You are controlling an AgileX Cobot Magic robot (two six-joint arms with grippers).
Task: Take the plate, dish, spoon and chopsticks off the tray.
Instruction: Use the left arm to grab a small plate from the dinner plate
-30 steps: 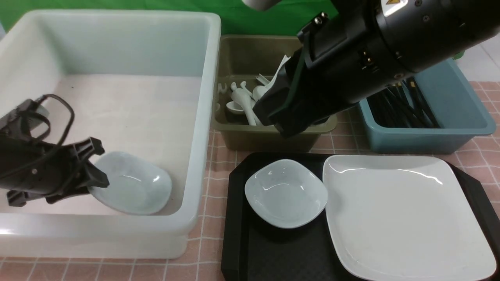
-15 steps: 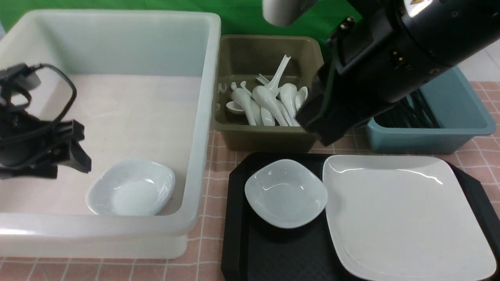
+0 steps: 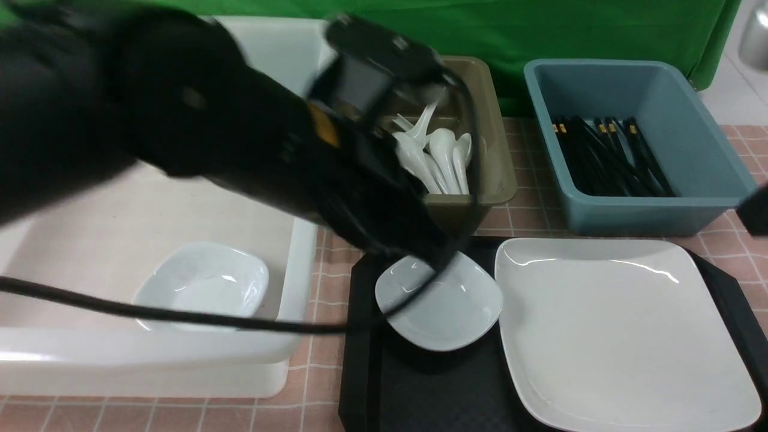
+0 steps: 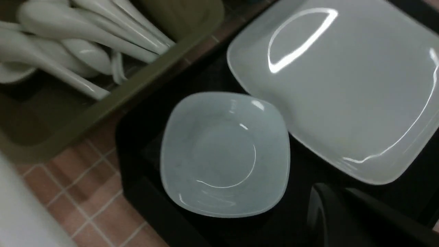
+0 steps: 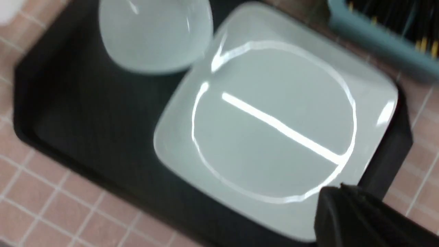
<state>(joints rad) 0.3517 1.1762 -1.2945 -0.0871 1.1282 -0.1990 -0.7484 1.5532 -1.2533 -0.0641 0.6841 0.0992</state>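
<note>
Pink worktop carries the tray, lower right; dish at centre, just beside the plate. Left gripper is blurred over the dish's far rim, its jaws nearly shut; right gripper is pressed together. A hasty off-centre pinch could knock dish into plate.

Blurred left arm — dish rim partly hidden

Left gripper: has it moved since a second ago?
Yes. The left gripper swung toward the robot's right, out of the white tub and across to the tray, where it is now over the dish.
</note>
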